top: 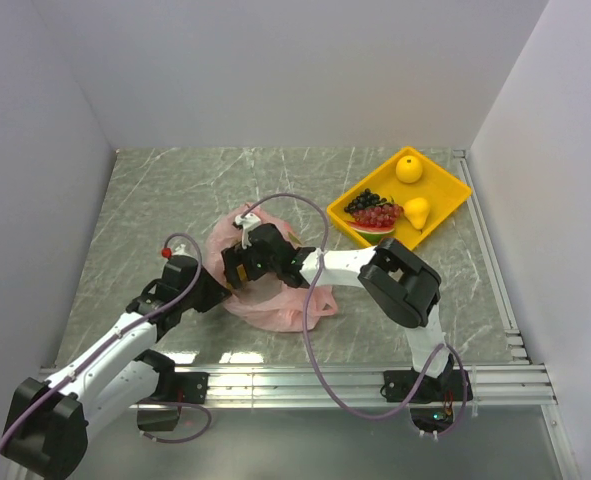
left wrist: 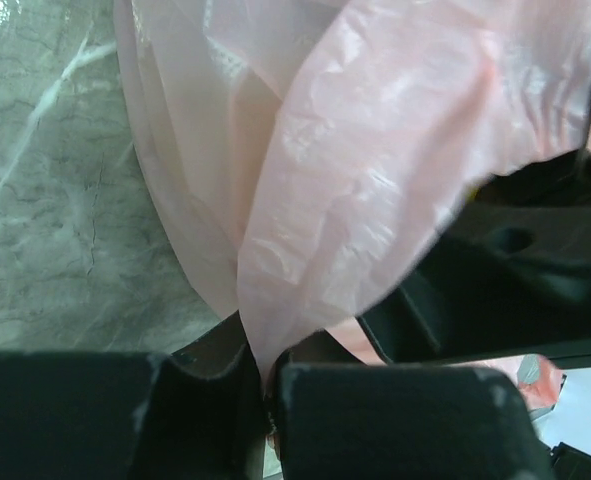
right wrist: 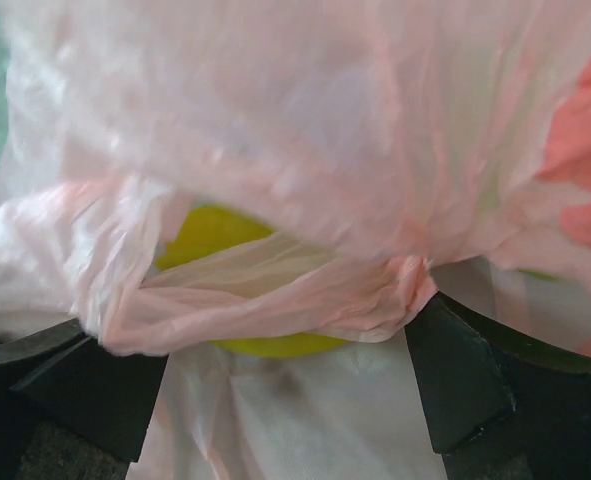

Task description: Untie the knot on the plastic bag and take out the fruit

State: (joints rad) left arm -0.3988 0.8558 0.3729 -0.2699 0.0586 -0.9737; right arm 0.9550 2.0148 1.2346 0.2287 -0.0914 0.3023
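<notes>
The pink plastic bag point(top: 275, 300) lies crumpled at the table's middle. My left gripper point(top: 213, 290) is at its left edge, shut on a fold of the bag's film point(left wrist: 315, 200); the pinch shows between the fingertips point(left wrist: 267, 390). My right gripper point(top: 237, 268) is over the bag's top, open, its fingers point(right wrist: 465, 380) wide apart. A twisted strip of pink plastic point(right wrist: 275, 300) stretches between them, bunched near the right finger; I cannot tell if that is the knot. A yellow-green fruit point(right wrist: 215, 232) shows behind the strip inside the bag.
A yellow tray point(top: 453, 192) at the back right holds a round yellow citrus point(top: 408, 168), a yellow pear point(top: 416, 211), black and red grapes point(top: 373, 208) and a watermelon slice point(top: 373, 229). The right arm's black body point(left wrist: 515, 270) is close to my left gripper.
</notes>
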